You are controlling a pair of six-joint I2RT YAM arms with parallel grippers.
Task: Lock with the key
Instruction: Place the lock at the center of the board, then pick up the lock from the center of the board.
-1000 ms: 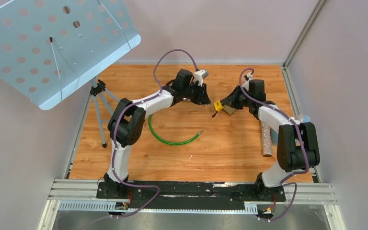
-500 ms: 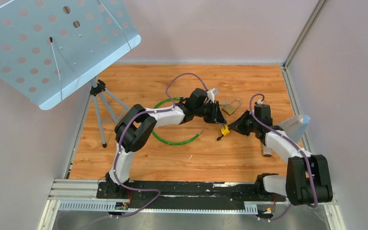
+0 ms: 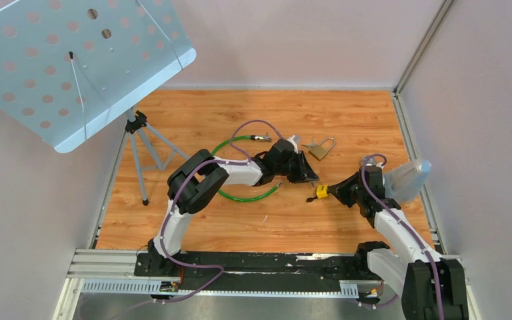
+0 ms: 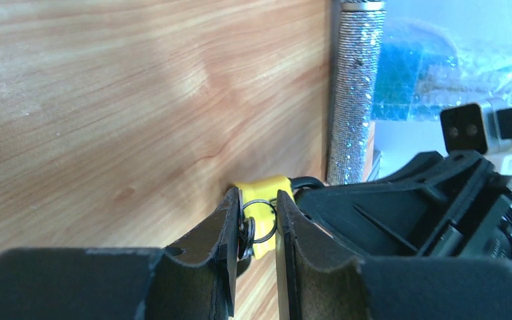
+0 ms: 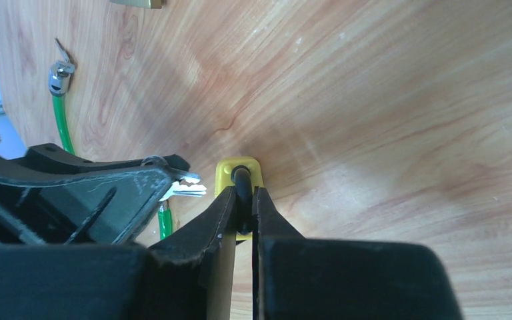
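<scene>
A brass padlock point(image 3: 319, 149) lies on the wooden table, apart from both grippers; its edge shows at the top of the right wrist view point(image 5: 137, 3). A small yellow padlock has a black shackle and a ring of keys at it. My right gripper point(image 3: 332, 192) is shut on the yellow padlock's black shackle point(image 5: 242, 180). My left gripper point(image 3: 310, 179) faces it and pinches the ring and key heads point(image 4: 246, 235) between narrow jaws, just in front of the yellow padlock point(image 4: 261, 185). A silver key blade point(image 5: 188, 190) sticks out of the left gripper.
A green cable loop point(image 3: 240, 197) with a metal end point(image 5: 60, 72) lies under the left arm. A glittery cylinder point(image 4: 357, 87) and a blue plastic bag point(image 3: 407, 179) sit at the right edge. A tripod point(image 3: 140, 143) with a perforated plate stands at the left.
Both grippers have moved toward the near middle of the table with the yellow padlock and keys between them. The brass padlock has stayed behind on the table.
</scene>
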